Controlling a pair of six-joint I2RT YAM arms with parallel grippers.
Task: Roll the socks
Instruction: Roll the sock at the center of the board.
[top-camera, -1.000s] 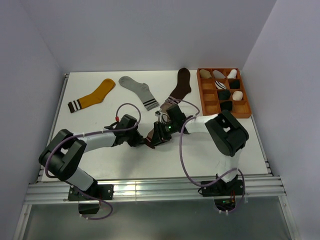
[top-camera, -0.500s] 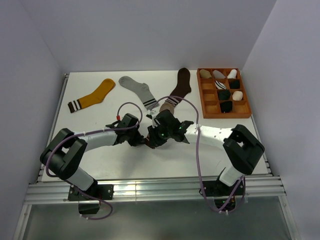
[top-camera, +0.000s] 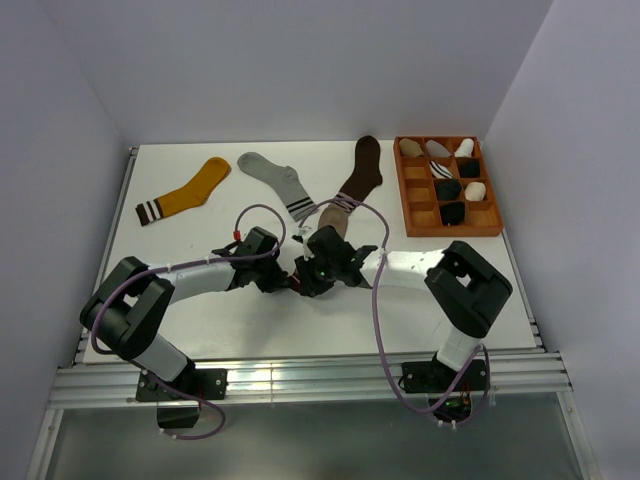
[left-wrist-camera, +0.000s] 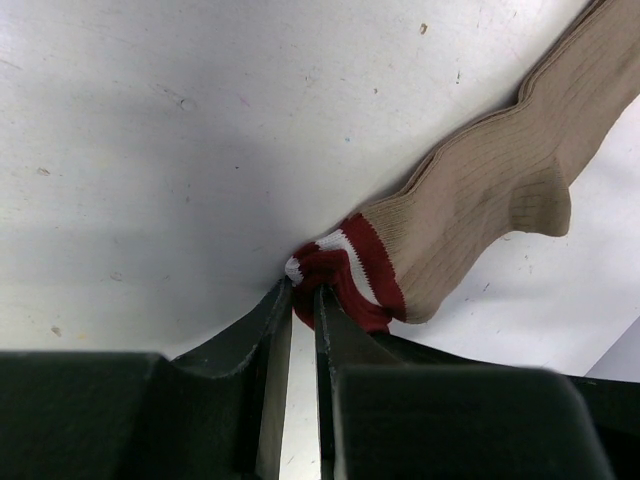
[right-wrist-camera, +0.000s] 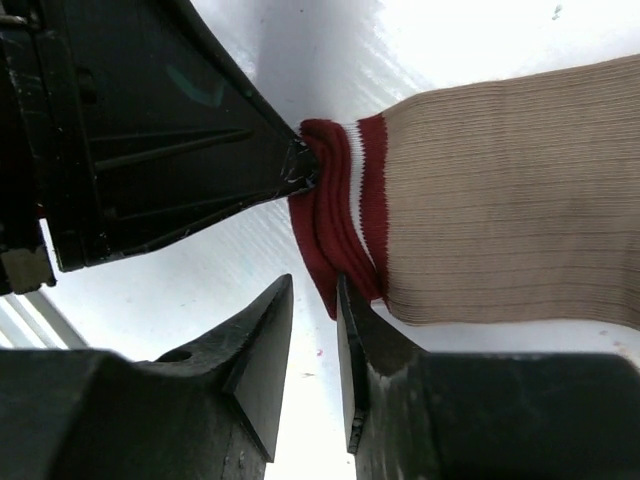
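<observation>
Left gripper (left-wrist-camera: 303, 292) pinching maroon cuff (left-wrist-camera: 350, 270) of taupe sock (left-wrist-camera: 490, 200); sock lying lengthwise away, toward far-right. Right gripper (right-wrist-camera: 315, 285) hovering just beside cuff, jaws narrowly apart, holding nothing.

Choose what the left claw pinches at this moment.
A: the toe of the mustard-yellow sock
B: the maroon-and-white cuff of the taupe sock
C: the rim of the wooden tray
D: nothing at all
B: in the left wrist view, the left claw has its fingertips closed on the bunched edge of the maroon-and-white cuff of the taupe sock.
</observation>
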